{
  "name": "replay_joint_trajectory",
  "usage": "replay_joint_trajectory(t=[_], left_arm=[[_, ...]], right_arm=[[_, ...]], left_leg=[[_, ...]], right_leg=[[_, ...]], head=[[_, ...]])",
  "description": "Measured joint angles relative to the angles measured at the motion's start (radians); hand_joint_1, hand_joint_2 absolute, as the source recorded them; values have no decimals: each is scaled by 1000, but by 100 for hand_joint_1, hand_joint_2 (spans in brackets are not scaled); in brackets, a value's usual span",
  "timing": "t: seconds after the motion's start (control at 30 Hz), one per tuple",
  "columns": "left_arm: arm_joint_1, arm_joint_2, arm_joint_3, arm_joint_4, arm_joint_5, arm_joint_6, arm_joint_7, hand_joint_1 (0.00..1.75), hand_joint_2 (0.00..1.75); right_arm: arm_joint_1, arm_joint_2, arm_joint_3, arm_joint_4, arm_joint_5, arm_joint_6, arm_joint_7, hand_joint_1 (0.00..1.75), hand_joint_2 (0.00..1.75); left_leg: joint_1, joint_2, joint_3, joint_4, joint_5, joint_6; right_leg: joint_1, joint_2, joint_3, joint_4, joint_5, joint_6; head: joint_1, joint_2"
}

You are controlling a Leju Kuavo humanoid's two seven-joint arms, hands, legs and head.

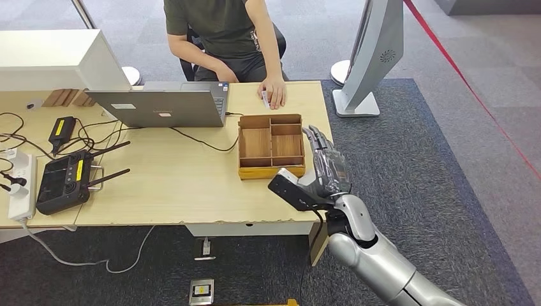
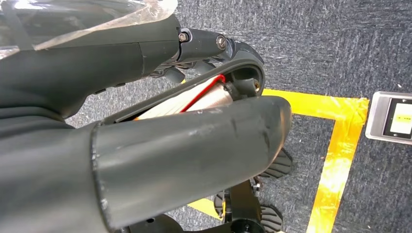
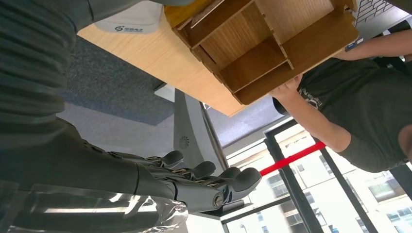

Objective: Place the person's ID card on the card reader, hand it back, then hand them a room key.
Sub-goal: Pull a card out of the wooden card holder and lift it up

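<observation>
My right hand (image 1: 322,172) hovers at the table's right front edge, just beside the near right corner of the wooden compartment tray (image 1: 270,173); its fingers (image 3: 214,177) are stretched out and hold nothing. A white device (image 3: 131,19) with a logo lies by the tray's near corner, and the hand mostly covers it in the head view. Across the table, the person's hand (image 1: 275,94) rests on the tabletop with a small white card (image 1: 265,97) under its fingers. My left hand (image 2: 194,141) hangs over the floor, thumb out, with nothing in it.
A laptop (image 1: 159,105) with cables sits at the table's middle back. A black controller (image 1: 62,182) and a power strip (image 1: 19,185) lie at the left. A grey stand (image 1: 373,57) rises right of the table. Yellow tape (image 2: 340,160) marks the carpet.
</observation>
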Motion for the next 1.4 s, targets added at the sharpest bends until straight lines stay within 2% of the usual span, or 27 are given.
replay_joint_trajectory(t=[0.43, 0.63, 0.97, 1.4], left_arm=[[4, -1, 0, 0, 17, 0, 0, 0, 0], [2, -1, 0, 0, 13, 0, 7, 0, 0], [-3, -1, 0, 0, 8, 0, 11, 0, 0], [-12, -2, 0, -1, 6, -1, 28, 0, 0]], right_arm=[[-74, 82, 31, 167, 108, 11, 21, 0, 175], [-106, 98, 49, 234, 294, 25, 84, 0, 175], [-137, 117, 72, 304, 403, 62, 103, 0, 175], [-166, 163, 73, 422, 431, 104, 85, 0, 175]], left_leg=[[0, 0, 0, 0, 0, 0], [0, 0, 0, 0, 0, 0], [0, 0, 0, 0, 1, 0], [0, 0, 0, 0, 1, 0]], right_leg=[[0, 0, 0, 0, 0, 0], [0, 0, 0, 0, 0, 0], [0, 0, 0, 0, 0, 0], [0, 0, -1, 0, 0, 0]], head=[[0, 0], [0, 0], [0, 0], [0, 0]])
